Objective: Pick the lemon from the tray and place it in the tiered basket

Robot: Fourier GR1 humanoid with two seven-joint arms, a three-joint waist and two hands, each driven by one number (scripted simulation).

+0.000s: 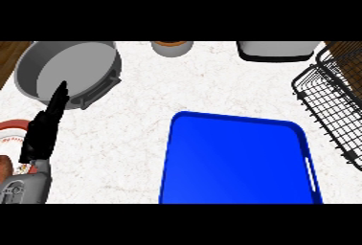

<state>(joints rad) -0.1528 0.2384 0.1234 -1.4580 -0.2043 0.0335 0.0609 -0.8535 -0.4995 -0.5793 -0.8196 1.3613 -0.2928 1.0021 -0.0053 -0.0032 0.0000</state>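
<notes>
Blue rectangular plastic tray [237, 160] with rounded corners and a raised rim sits near-centre to right on the white marbled counter [141, 124]; its flat surface shows bare blue, no lemon visible on it or anywhere else in head view, so lemon location cannot be told; black wire tiered basket [332, 103] stands just right of the tray at the right edge, partly cut off, mesh seen at an angle, contents not discernible; left hand [44, 129] black, on a grey forearm [25, 186], comes in at the lower left; fingers straight and together, pointing far, holding nothing; fingertips overlap the near rim of a round grey metal pot [67, 69] with side handle, far left; contact or just above it, cannot tell; right hand shows nowhere; red-and-white round plate [13, 131] at the left edge, partly hidden behind the left hand; small brown object at the lower left edge, unidentifiable; grey cylindrical container with brown top [172, 48] far centre, cut off; white and black boxy appliance [277, 50] far right, cut off.
</notes>
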